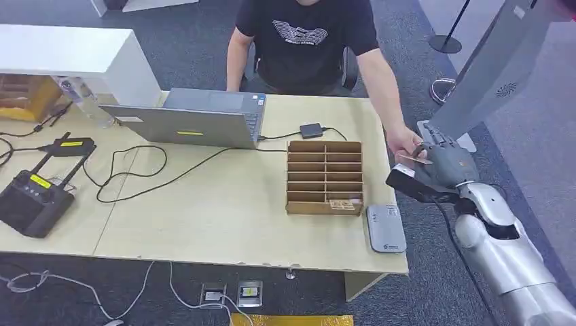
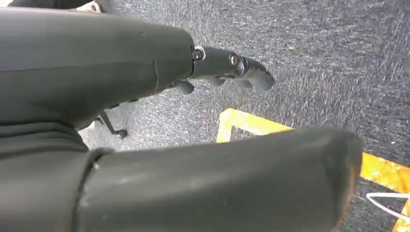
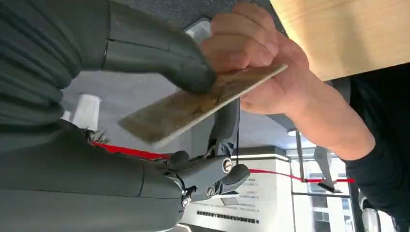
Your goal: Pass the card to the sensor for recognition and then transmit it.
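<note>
So my right hand (image 1: 445, 161) is out past the far right edge of the light wooden table (image 1: 204, 210), pinching the thin tan rectangular card (image 3: 203, 104) between thumb and a finger. The person's hand (image 3: 256, 63) already grips the card's far end, so its long axis runs straight from me to them. Looks like I just need to let go. My left hand (image 2: 232, 70) hangs down by the floor, holding nothing, fingers loosely curled.
</note>
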Tool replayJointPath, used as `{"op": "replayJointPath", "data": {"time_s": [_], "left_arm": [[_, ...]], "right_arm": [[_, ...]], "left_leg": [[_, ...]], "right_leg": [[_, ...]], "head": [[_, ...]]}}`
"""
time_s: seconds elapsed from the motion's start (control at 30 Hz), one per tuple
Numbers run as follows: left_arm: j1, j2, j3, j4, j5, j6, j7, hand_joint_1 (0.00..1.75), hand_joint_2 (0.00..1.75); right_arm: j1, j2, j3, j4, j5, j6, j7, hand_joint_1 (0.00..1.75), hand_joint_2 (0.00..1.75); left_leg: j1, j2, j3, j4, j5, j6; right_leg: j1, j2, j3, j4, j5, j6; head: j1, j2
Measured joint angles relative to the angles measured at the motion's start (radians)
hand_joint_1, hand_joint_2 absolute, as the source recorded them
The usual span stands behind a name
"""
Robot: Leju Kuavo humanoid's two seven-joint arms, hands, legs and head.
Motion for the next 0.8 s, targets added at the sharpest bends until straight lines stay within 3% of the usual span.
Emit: {"op": "replayJointPath", "data": {"time_s": [0.43,0.8], "left_arm": [[0.002,0.009,0.000,0.000,-0.007,-0.003,0.024,0.00,0.00],[0.005,0.005,0.000,0.000,-0.017,-0.006,0.036,0.00,0.00]], "right_arm": [[-0.014,-0.011,-0.039,0.000,0.000,0.024,0.001,1.75,1.75],[0.024,-0.067,-0.063,-0.100,-0.010,0.091,0.043,1.75,1.75]], "left_leg": [[0.000,0.000,0.000,0.000,0.000,0.000],[0.000,0.001,0.001,0.000,0.000,0.000]], "right_leg": [[0.000,0.000,0.000,0.000,0.000,0.000],[0.000,0.001,0.000,0.000,0.000,0.000]], "head": [[0.000,0.000],[0.000,0.000]]}}
